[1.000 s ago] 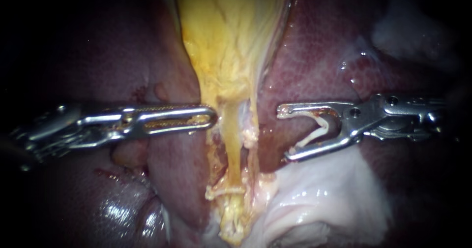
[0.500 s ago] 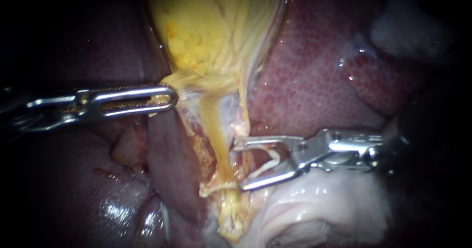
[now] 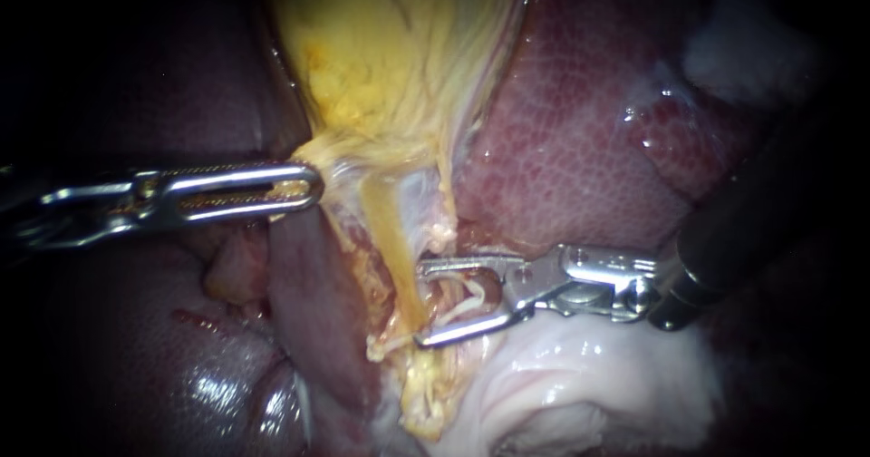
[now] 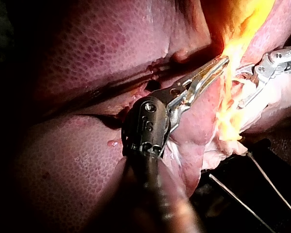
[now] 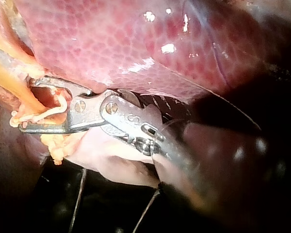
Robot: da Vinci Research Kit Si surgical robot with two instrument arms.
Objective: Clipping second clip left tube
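Counted: two instruments, my left instrument and my right instrument; one gallbladder; one liver; one yellow tube that I could tell for certain; and two clips, a white clip between my right jaws and a set clip across the tube.

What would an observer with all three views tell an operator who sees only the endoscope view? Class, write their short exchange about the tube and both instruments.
Operator: Has my right instrument got the tube between its jaws?
Observer: Yes. The right wrist view shows the tube crossing between the jaws near their tips; they hold the clip, not yet squeezed.
Operator: Does my left instrument have a real grip?
Observer: The left wrist view shows both jaws pinching the yellow edge of the gallbladder.
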